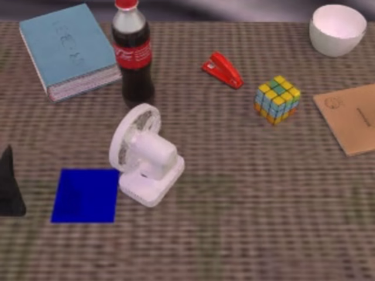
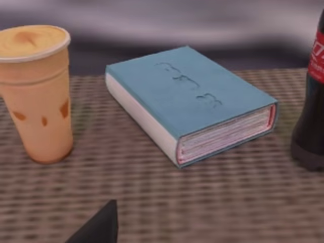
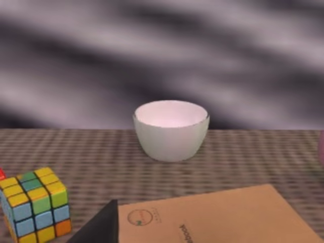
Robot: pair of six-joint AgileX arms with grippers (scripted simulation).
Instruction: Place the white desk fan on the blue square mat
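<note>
The white desk fan (image 1: 146,155) stands upright left of the table's middle, its round cage turned toward the back left. Its rounded base (image 1: 151,186) sits on the woven table just right of the blue square mat (image 1: 85,195), meeting the mat's right edge. My left gripper (image 1: 9,186) shows as a dark wedge at the far left edge of the top view, left of the mat and apart from the fan. My right gripper (image 3: 101,225) appears only in the right wrist view, a dark wedge beside a brown booklet. Neither wrist view shows the fan or the mat.
Behind the fan stand a cola bottle (image 1: 133,52) and a light-blue book (image 1: 69,50). A red stapler (image 1: 222,69), a colour cube (image 1: 276,99), a white bowl (image 1: 337,29) and the brown booklet (image 1: 350,117) lie to the right. An orange cup (image 2: 38,93) shows in the left wrist view.
</note>
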